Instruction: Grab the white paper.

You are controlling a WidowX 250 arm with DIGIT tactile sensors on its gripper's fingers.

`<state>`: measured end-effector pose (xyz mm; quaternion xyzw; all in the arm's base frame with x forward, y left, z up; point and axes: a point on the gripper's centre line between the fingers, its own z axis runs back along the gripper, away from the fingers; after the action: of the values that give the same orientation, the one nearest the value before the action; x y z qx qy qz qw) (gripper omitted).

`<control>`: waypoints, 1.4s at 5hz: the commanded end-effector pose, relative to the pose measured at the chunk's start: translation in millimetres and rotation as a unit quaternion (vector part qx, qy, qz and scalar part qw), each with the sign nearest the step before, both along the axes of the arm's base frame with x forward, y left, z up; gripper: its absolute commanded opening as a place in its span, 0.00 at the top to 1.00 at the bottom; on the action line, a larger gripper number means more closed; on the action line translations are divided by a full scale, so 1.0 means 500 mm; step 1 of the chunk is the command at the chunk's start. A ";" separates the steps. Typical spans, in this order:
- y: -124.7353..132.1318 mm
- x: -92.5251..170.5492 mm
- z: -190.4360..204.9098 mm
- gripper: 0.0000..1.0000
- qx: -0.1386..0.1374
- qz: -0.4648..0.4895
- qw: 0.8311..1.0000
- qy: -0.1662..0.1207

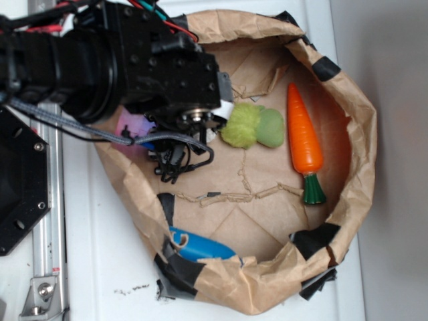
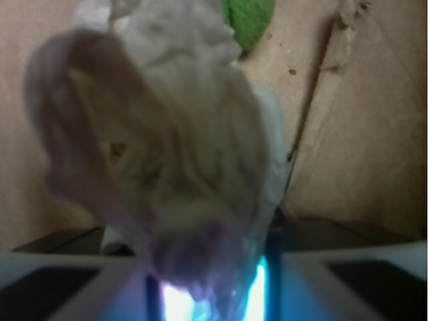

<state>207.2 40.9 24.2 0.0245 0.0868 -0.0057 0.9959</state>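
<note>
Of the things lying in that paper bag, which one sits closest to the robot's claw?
The white paper: the gripper is right at it, the crumpled ball filling the wrist view. The green toy, carrot and blue object lie farther off.

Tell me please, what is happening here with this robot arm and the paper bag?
The robot arm reaches into the brown paper bag, which lies open on a white table. In the wrist view its gripper sits right at the crumpled white paper, which fills the space between the fingers. Whether the gripper has closed on it cannot be told. A fuzzy green toy, a toy carrot and a blue object lie untouched in the bag.
</note>
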 end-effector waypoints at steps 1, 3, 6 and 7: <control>-0.021 0.062 0.091 1.00 -0.024 0.015 0.997 -0.076; -0.047 0.063 0.165 1.00 -0.052 0.009 0.993 -0.103; -0.047 0.064 0.148 0.00 -0.053 -0.005 0.995 -0.081; -0.047 0.063 0.141 0.00 -0.054 -0.007 0.995 -0.080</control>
<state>240.1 23.3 89.9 -0.0320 0.0174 -0.0094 0.9993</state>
